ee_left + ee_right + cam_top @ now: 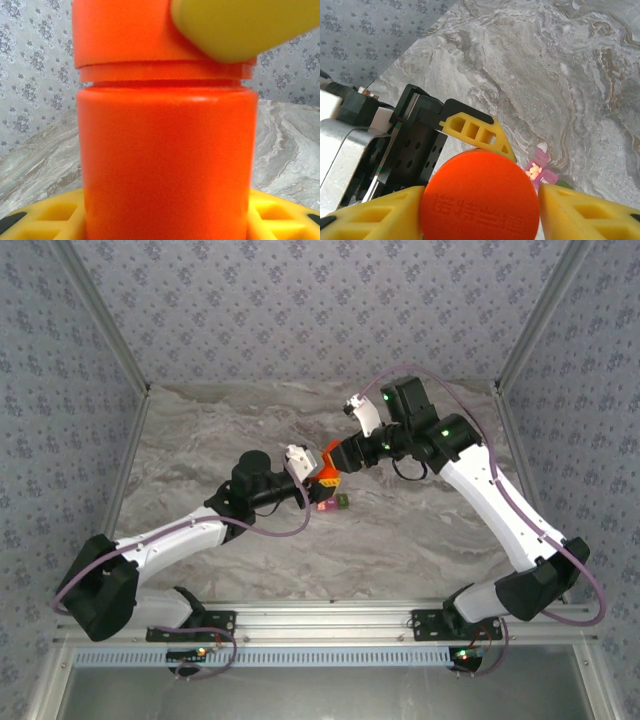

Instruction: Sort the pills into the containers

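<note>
Just beside the jaws clasping the orange bottle (325, 468) sit the containers (333, 504)

A grey marbled worktop (400, 530) spreads between walls (300, 300) papered in a pale floral print. Bare metal posts (103, 320) run up the corners, and a slotted aluminium rail (330, 618) lies along the near edge. Near the worktop's middle is an orange bottle (326, 468), upright, with its round cap (479, 200) on. The cap carries raised lettering, possibly script, too soft to read.
</note>
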